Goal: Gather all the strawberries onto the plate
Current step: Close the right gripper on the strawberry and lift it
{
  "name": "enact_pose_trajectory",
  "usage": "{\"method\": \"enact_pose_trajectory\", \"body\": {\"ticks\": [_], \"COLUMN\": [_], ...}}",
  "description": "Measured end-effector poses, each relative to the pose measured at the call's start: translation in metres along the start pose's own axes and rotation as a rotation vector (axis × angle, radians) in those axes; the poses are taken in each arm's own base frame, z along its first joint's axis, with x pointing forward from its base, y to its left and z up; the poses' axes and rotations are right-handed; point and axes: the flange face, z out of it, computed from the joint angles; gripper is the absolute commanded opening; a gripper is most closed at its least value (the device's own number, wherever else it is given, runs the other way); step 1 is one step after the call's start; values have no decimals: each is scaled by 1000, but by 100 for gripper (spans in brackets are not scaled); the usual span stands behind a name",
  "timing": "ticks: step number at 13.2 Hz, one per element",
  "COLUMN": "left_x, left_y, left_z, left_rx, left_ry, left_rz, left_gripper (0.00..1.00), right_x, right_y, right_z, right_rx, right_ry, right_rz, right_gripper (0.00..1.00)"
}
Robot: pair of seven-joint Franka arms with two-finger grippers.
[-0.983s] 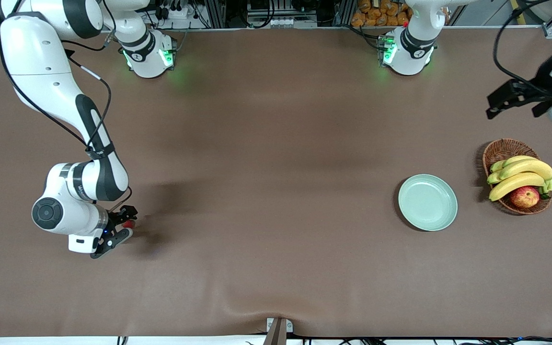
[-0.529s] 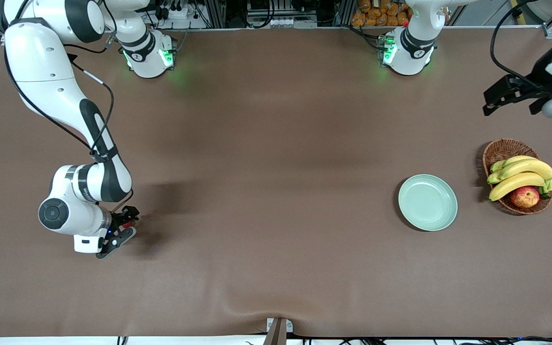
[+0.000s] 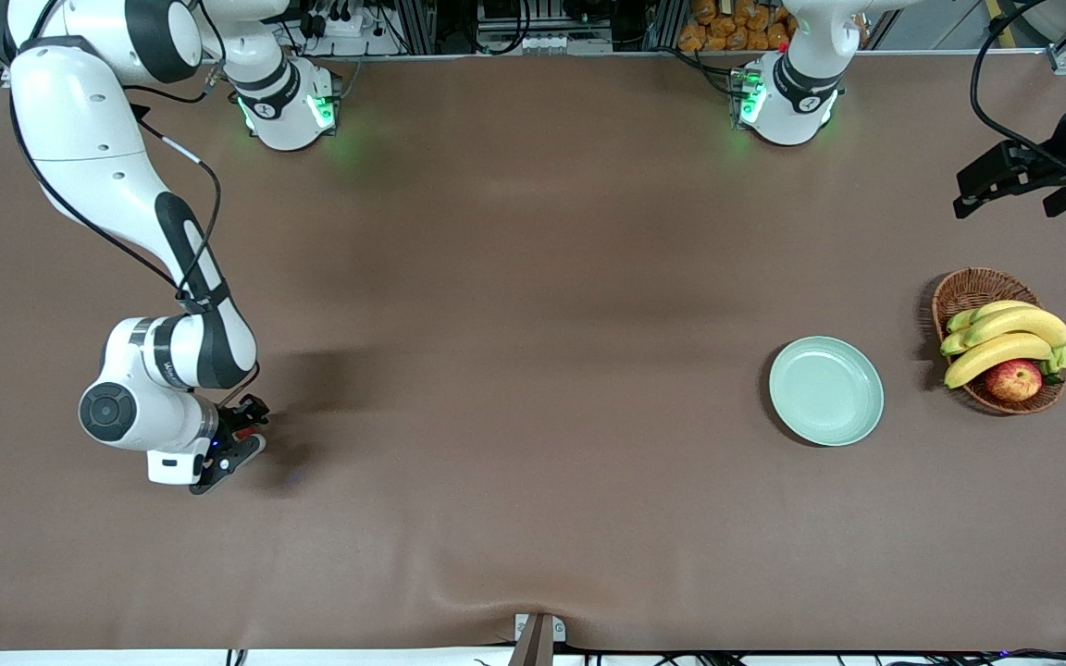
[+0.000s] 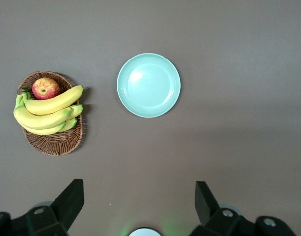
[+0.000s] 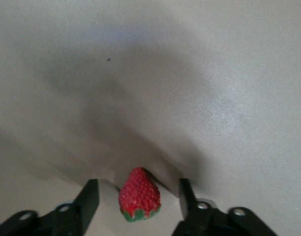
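Right gripper (image 3: 241, 442) down at the table surface toward the right arm's end, wrist tipped low. In the right wrist view its two black fingers (image 5: 89, 196) stand either side of a strawberry (image 5: 139, 195), a gap visible on each side, so not clamped on it; jaws partway apart, berry lying on the cloth between them, green cap toward the camera. From the front the berry shows only as a red speck (image 3: 244, 432) between the fingers, mostly hidden by the gripper body.

Only one strawberry visible in any view.

Left gripper (image 3: 1005, 176) up in the air at the left arm's end of the table, over bare brown cloth farther from the front camera than the basket (image 3: 968, 289); the arm is cut off by the frame edge. Left wrist view shows its fingers (image 4: 69, 199) spread wide, nothing between them; fingertips only, bases cropped.

Plate (image 3: 825, 389) pale green, nothing in it, well apart from the strawberry, just beside the basket. Basket holds bananas (image 3: 1005, 338) and an apple (image 3: 1013, 379); the apple partly tucked under the bananas
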Motion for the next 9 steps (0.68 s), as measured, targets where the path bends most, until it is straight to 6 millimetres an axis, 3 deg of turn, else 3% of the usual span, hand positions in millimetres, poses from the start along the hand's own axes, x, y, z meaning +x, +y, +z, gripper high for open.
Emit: {"method": "enact_pose_trajectory", "body": {"ticks": [4, 7, 9], "left_x": [0, 0, 0], "left_y": [-3, -29, -35], "left_z": [0, 1, 1], "left_rx": [0, -2, -3], "left_ry": [-2, -5, -7], "left_rz": [12, -32, -34], "left_gripper": [100, 100, 100], "right_x": [-2, -2, 3], "right_y": [3, -1, -6], "right_z": [-3, -3, -7], "right_rx": [24, 42, 47], "right_ry": [15, 8, 13], "right_rz": [22, 12, -2], "right_gripper": [14, 14, 14]}}
